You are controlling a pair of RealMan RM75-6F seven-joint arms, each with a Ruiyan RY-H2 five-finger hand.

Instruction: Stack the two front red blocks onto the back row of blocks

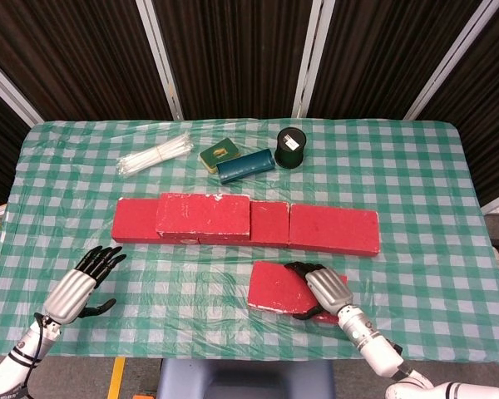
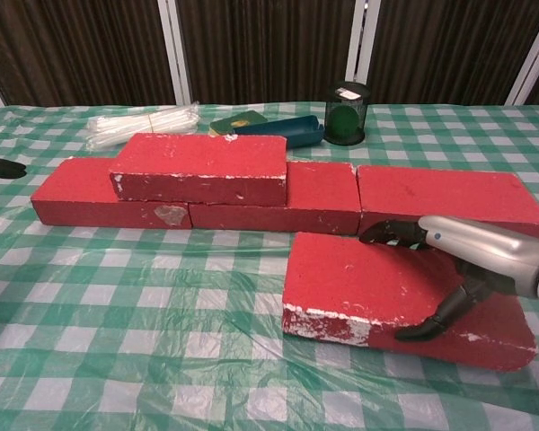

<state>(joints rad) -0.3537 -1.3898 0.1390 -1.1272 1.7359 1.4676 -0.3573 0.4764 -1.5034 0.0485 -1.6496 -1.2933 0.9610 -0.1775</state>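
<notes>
The front red block (image 1: 273, 288) (image 2: 355, 283) is tilted, with its near-left edge off the cloth. My right hand (image 1: 326, 289) (image 2: 472, 260) grips it at its right end, fingers over the far edge and thumb on the near side. Behind it stands the back row: a left block (image 1: 133, 224) (image 2: 72, 199), a middle block (image 1: 270, 223) (image 2: 322, 193) and a right block (image 1: 333, 229) (image 2: 445, 202). Another red block (image 1: 204, 214) (image 2: 202, 166) lies stacked on the row's left part. My left hand (image 1: 79, 285) (image 2: 0, 166) hovers empty at the front left, fingers spread.
At the back of the green checked table lie a bundle of white sticks (image 1: 154, 155), a green tin (image 1: 219, 153), a blue case (image 1: 245, 165) and a black cylinder (image 1: 290, 147). The table's front edge runs just below both hands.
</notes>
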